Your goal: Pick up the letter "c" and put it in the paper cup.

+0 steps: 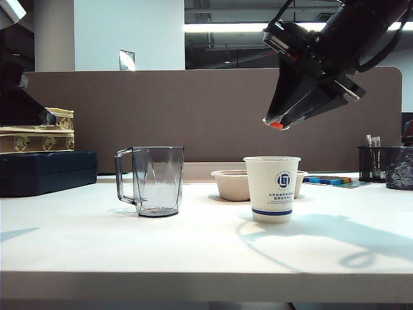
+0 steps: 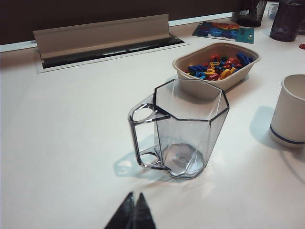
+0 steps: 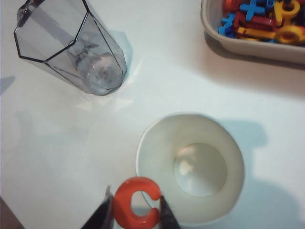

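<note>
I had the right end effector [image 1: 279,123] hanging in the air above and a little to the right of the paper cup [image 1: 272,188], its two fingers pinched on the letter "c" [image 3: 137,202], which showed as a red-orange sliver at the tips in the exterior view. From the right wrist view the piece sat flat between the fingers, its opening turned toward the cup's mouth, and it overlapped the near rim rather than the middle of the empty cup [image 3: 190,167]. I judged I held it that high so it would clear the rim, and that it needed to come over the centre before I let go, since a drop from there might catch the edge and fall to the table [image 1: 206,245]. The left end effector [image 2: 135,210] hung well above the table, pointed at the clear faceted mug [image 2: 183,129], its dark fingertips pressed together and carrying nothing; I took it to be parked out of the way. Counting what stood on the table: one paper cup, one mug with one handle, and one beige bowl [image 2: 217,67] behind them heaped with coloured letters in red, blue and yellow, too many and too tangled for me to count. At the table's far edge I saw a dark mesh pen holder [image 1: 374,163] and a flat coloured sheet [image 2: 223,31].
</note>
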Controlling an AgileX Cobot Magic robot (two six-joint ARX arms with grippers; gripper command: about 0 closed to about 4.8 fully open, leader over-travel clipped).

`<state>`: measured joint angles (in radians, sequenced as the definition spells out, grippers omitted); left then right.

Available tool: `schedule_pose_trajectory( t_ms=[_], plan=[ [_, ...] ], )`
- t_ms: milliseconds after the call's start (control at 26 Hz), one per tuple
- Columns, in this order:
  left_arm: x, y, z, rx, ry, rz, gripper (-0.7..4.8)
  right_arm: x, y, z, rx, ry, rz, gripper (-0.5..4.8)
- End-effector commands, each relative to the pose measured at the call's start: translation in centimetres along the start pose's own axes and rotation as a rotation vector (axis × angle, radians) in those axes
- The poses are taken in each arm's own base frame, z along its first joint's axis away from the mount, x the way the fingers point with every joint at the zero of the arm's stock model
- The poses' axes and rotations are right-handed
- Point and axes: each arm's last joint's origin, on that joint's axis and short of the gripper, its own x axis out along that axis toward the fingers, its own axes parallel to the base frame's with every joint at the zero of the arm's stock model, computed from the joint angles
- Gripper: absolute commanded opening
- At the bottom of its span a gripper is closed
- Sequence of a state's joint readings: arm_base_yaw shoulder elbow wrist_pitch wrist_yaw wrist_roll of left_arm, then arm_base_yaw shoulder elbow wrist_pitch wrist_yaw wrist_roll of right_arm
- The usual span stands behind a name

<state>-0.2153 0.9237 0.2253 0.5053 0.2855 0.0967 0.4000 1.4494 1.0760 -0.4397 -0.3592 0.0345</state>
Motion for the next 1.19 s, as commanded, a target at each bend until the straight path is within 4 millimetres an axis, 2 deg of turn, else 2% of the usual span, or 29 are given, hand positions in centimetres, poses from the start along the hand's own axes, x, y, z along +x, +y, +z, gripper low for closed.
schedule_pose_trajectory(
  t_ms=[38,346,423,615,1000,1077,1115,1192],
  plan=[
    [0.0,0.0,0.3,0.006,-0.02,-0.001,0.03,0.0,0.1,0.5,-0.026,-0.04,0.001,1.08],
    [0.0,0.0,0.3,0.006,-0.02,-0.001,0.03,1.2,-0.4,0.3,-0.02,-0.015,-0.002,1.08],
    [0.0,0.0,0.3,0.006,-0.02,-0.001,0.03,1.2,-0.4,0.4,-0.033,-0.022,-0.016,1.09],
    [0.0,0.0,0.3,0.006,-0.02,-0.001,0.03,1.2,-0.5,0.4,-0.047,-0.024,-0.025,1.53],
    [0.0,0.0,0.3,0.006,-0.02,-0.001,0.03,1.2,-0.5,0.5,-0.053,-0.034,-0.05,1.62],
    [0.0,0.0,0.3,0.006,-0.02,-0.002,0.03,1.3,-0.6,0.5,-0.052,-0.032,-0.07,2.09],
    [0.0,0.0,0.3,0.006,-0.02,-0.001,0.03,1.5,-0.7,0.4,-0.05,-0.028,-0.071,2.5],
    [0.0,0.0,0.3,0.006,-0.02,-0.001,0.03,1.7,-0.8,0.3,-0.046,-0.017,-0.071,2.76]
  ],
)
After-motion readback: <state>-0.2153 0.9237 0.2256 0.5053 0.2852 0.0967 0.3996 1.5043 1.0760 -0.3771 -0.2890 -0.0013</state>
